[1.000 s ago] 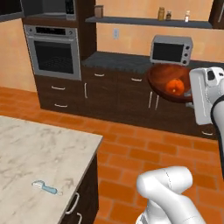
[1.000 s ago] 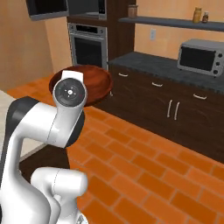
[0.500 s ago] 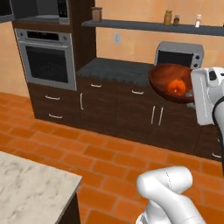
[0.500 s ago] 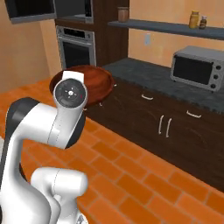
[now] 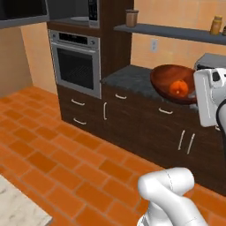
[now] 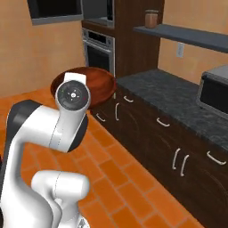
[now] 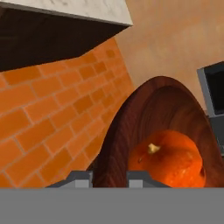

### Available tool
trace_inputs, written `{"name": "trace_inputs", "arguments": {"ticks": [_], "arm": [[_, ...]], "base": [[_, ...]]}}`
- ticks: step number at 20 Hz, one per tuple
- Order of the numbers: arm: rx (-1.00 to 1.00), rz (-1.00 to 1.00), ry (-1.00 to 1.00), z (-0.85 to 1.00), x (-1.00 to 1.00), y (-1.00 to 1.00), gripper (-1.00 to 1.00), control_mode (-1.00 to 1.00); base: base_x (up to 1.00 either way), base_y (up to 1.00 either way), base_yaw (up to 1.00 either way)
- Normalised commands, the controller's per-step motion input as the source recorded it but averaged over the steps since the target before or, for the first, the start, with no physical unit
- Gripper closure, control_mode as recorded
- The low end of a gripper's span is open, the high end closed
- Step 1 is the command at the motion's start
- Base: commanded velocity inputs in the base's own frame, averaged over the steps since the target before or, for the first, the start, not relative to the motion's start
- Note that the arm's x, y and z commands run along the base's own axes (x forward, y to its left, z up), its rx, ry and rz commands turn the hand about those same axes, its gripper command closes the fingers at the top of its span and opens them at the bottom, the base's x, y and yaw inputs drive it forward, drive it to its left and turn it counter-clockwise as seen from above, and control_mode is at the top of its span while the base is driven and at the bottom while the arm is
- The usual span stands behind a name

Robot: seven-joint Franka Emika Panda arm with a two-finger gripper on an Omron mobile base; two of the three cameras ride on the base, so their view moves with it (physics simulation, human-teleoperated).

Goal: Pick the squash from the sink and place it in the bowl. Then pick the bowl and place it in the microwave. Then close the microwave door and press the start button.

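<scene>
The pincer (image 7: 109,177) is clamped on the rim of the bowl (image 7: 144,131), one dark finger tip on each side of the reddish-brown wall, so the bowl is carried in the air and not resting on any surface. In the hand view the bowl extends away from the pincer and to its right, its glossy inside turned toward the camera, and the squash (image 7: 168,159) lies in the bottom of it, just beyond the finger tips, its small pale stem pointing up. In the left base view the bowl (image 5: 174,84) hangs at the end of the white hand, tilted slightly, with the squash (image 5: 178,88) sitting toward the side nearest the pincer. Behind the bowl in that view is a dark speckled worktop (image 5: 128,75) over brown cabinets (image 5: 132,123), and beyond it a steel oven (image 5: 75,64) built into a tall wooden column, with a shelf (image 5: 172,32) on the wall above the worktop. In the right base view the bowl (image 6: 95,84) shows from behind the round wrist of the arm, which covers part of it, held well above the orange brick floor (image 6: 129,178). A black microwave (image 6: 58,11) with an open door is high on the wall, above and well apart from the pincer, directly over the oven (image 6: 99,52).
</scene>
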Motion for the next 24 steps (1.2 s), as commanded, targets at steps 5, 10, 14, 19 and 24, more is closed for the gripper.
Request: {"name": "trace_inputs", "arguments": {"ticks": [5,10,14,19,24], "arm": [[0.00,0.00,0.00,0.00,0.00,0.00,1.00,1.00],[0.00,0.00,0.00,0.00,0.00,0.00,1.00,1.00],[0.00,0.00,0.00,0.00,0.00,0.00,1.00,1.00],[0.00,0.00,0.00,0.00,0.00,0.00,1.00,1.00],[0.00,0.00,0.00,0.00,0.00,0.00,1.00,1.00]], "base": [[1.00,0.00,0.24],[1.00,0.29,0.29],[1.00,0.32,0.29],[0.98,0.44,0.10],[1.00,0.43,-0.30]]}}
